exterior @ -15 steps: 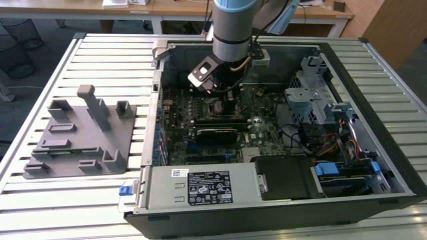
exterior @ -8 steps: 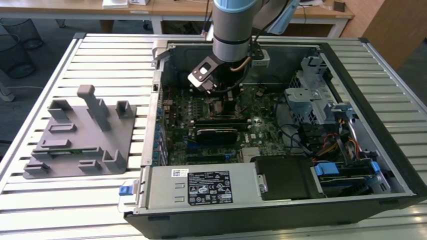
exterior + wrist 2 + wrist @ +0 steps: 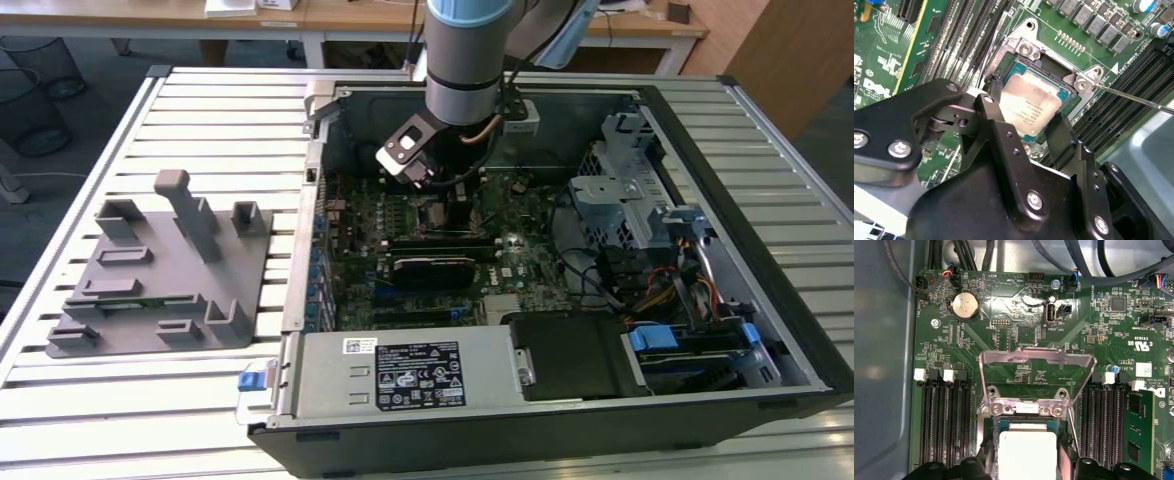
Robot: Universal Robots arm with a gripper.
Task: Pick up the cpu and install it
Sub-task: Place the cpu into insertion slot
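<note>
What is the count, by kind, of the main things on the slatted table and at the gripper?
open computer case: 1
grey fixture plate: 1
socket, its frame raised: 1
cpu, held in the gripper at the socket: 1
Total: 4
</note>
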